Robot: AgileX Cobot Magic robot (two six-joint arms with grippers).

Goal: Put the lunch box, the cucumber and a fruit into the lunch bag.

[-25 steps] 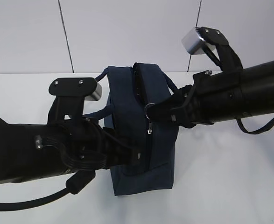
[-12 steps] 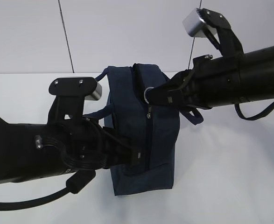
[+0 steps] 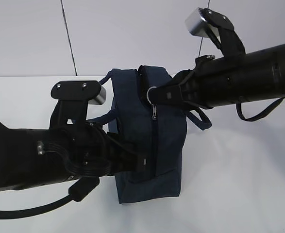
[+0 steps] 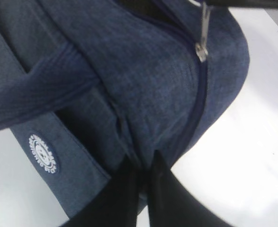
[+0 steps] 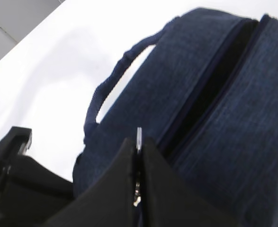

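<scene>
Bag: the lunch bag point(image 3: 149, 141) stands on the white table point(image 3: 239, 184), between both grippers.
Ring: the silver ring point(image 3: 151, 94) sits in the pinched right gripper point(image 3: 154, 97).
Left gripper point(image 4: 143, 172): squeezed tight on bag cloth by the zipper point(image 4: 195, 109).

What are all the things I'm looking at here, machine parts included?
lunch bag: one, dark navy fabric, on the white table between the two arms; zipper partly open at the far end.
handles: two, navy loops, one at each side of the bag.
zip pull ring: one, silver, on the zipper, pinched by the right gripper.
round logo patch: one, white on navy, on the bag's side.
table: one, white, under everything.
left gripper: one, black, shut on a fold of bag fabric.
right gripper: one, black, shut on the zip pull ring.
</scene>
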